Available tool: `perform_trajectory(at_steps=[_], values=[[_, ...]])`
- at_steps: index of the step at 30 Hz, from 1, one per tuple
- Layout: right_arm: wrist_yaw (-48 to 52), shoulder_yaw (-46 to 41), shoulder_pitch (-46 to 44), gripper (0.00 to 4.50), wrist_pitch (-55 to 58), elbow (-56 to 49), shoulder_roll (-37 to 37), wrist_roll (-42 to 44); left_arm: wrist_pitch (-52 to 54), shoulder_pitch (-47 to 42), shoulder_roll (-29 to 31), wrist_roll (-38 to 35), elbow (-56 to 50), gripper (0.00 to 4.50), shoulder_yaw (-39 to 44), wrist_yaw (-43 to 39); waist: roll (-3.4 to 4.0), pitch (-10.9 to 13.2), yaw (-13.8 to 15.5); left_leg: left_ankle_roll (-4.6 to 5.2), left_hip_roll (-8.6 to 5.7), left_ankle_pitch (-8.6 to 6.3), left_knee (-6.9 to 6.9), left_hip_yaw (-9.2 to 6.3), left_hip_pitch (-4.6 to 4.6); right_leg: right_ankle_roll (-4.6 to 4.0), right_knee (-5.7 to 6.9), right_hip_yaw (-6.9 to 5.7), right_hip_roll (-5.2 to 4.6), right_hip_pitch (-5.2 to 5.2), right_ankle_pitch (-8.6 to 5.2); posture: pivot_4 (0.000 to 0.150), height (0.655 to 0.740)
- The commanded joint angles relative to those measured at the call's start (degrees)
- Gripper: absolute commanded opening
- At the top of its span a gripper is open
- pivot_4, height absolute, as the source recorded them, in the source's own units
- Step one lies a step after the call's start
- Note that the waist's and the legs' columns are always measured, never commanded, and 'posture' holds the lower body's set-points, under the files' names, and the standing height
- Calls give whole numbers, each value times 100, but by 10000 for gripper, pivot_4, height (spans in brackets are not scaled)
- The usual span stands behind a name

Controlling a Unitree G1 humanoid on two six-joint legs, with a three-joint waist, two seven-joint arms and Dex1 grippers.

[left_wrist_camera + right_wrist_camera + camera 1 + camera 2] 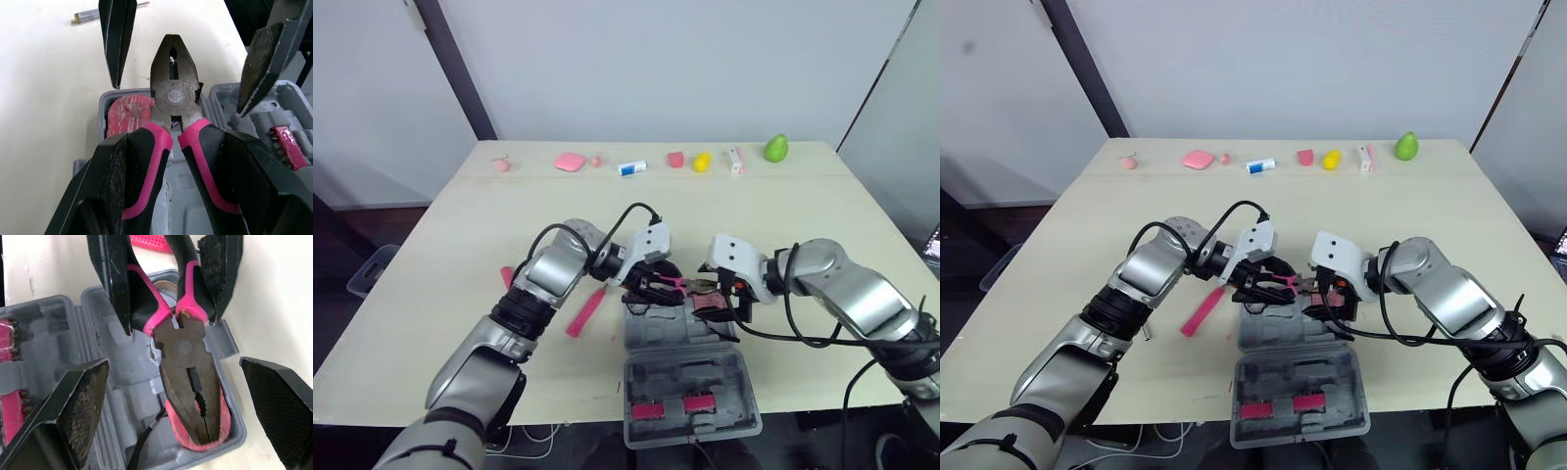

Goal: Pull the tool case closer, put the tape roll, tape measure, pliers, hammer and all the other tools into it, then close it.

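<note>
I see the grey tool case [705,377] lying open at the near edge of the table [460,255], with both arms meeting over its far half. From the head cameras the grippers and their cables crowd that spot, so I cannot make out there what is held.

The left wrist view settles it. The left gripper [176,139] is clamped on the pink-and-black handles of the pliers [175,93], whose closed metal head points over a red tape measure [128,113] sitting in a corner compartment of the case.

The right wrist view shows the right gripper [173,366] spread wide, one finger on each side of the pliers' head and touching neither side. I cannot tell whether the pliers touch the tape measure or hang just above it.

A screwdriver [85,15] lies on the table beyond the case, partly hidden behind a finger. A pink tool [584,315] lies just left of the case. Two pink bit holders [672,408] sit in the near half.
</note>
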Motion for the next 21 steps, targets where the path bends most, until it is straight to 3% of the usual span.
perform_trajectory(at_steps=[1,2,17,21], values=[[16,-10,-133,37390,-164,45,35,-168,-97,-88,-55,-25,-37,24627,54,-60,0,0,1,0,0,0,0,0,0,0,0,0,0,0,0,1500,7400],[26,20,-124,32270,-221,76,31,-223,-113,-95,-64,-11,-28,24627,52,-64,0,0,6,0,0,0,0,0,0,0,1,0,0,0,0,1500,7400],[275,19,-69,32270,-439,185,162,-392,-162,-99,-160,62,-19,24627,-5,-153,0,0,0,0,0,0,1,0,-1,0,2,-2,0,-1,0,1500,7400],[337,-4,-27,15114,-430,162,184,-380,-158,-96,-209,89,-9,24627,6,-147,0,0,1,0,0,0,1,0,-2,0,2,-2,0,-1,0,1500,7400]])
